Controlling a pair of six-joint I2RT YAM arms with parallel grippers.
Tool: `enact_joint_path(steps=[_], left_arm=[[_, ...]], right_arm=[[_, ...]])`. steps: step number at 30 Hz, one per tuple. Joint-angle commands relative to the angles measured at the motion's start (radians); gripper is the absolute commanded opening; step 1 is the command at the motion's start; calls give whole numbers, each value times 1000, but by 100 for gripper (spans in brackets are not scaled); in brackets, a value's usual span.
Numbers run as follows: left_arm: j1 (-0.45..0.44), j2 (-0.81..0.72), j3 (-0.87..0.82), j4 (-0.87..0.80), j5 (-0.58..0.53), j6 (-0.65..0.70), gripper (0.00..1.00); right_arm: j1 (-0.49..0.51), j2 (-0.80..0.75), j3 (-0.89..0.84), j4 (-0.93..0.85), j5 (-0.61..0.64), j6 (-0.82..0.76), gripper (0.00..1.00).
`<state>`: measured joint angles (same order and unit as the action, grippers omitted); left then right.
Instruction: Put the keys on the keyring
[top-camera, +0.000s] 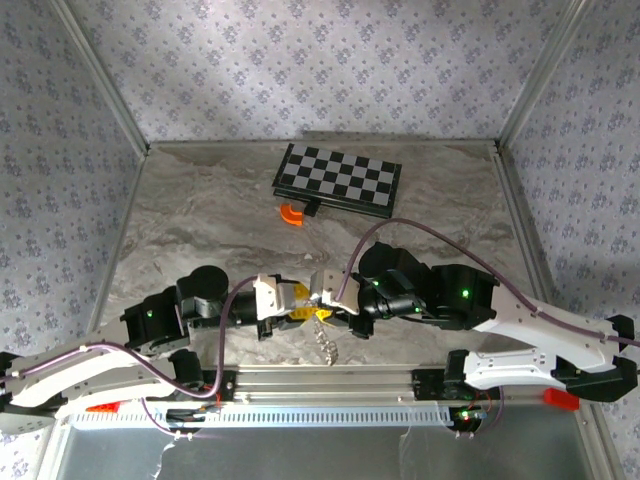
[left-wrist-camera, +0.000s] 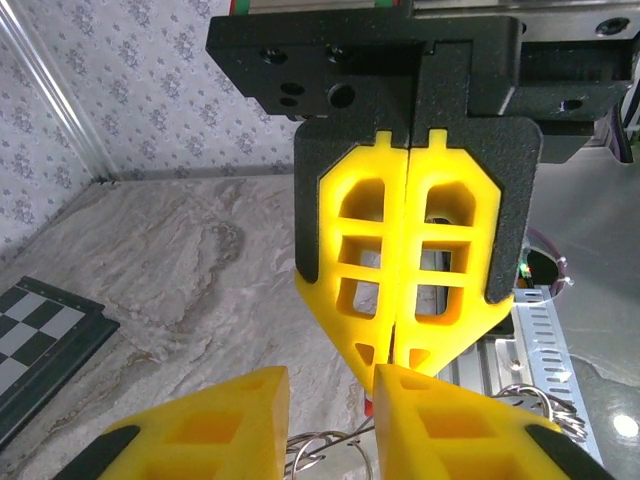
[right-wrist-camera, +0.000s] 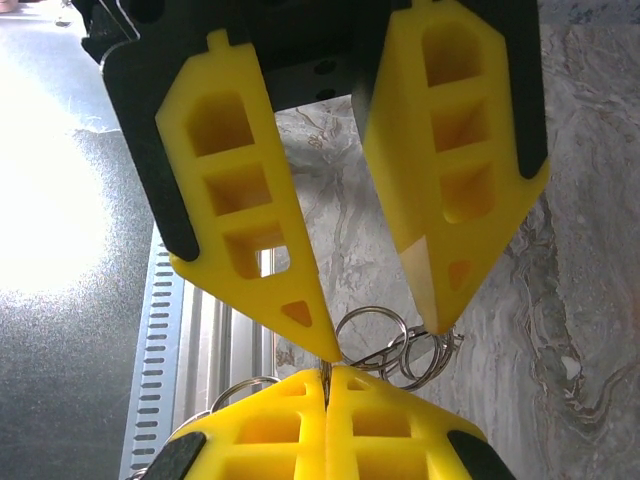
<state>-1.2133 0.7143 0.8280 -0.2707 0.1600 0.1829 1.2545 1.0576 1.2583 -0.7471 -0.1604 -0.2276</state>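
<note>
Pale walls (top-camera: 300, 60) papered with small lilac sprigs close in all round, with silver posts (top-camera: 100, 75) at the corners. The tabletop (top-camera: 200, 220) is veined grey-beige marble, evenly lit.

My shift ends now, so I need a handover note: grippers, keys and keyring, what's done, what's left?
Left gripper: jaws open, straddling the ring loops.
Right gripper: jaws shut, pinching the keyring wire.
Silver keys: just near-side of both grippers, by the front rail.
Done: keyring gripped between the arms.
Left: threading the keys on; whether the red key is on cannot be told.
</note>
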Motion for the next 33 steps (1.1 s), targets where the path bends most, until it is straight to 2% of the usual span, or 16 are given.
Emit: enact_joint_path(steps=[1, 6, 12, 16, 26, 33], left_arm=[[-5, -5, 23, -48, 7, -5, 30], [-4, -16, 13, -52, 6, -26, 39], [-3, -40, -4, -49, -3, -43, 40], [-4, -48, -11, -48, -3, -47, 34], [-4, -29, -30, -21, 17, -51, 33], [-4, -21, -32, 14, 25, -49, 26]], right_arm=[[-3, -13, 26, 59, 9, -16, 0], [-4, -11, 22, 60, 21, -18, 0], [-9, -16, 12, 59, 19, -18, 0], [-13, -18, 10, 66, 19, -16, 0], [-17, -15, 10, 78, 24, -16, 0], [-18, -8, 8, 78, 14, -17, 0]])
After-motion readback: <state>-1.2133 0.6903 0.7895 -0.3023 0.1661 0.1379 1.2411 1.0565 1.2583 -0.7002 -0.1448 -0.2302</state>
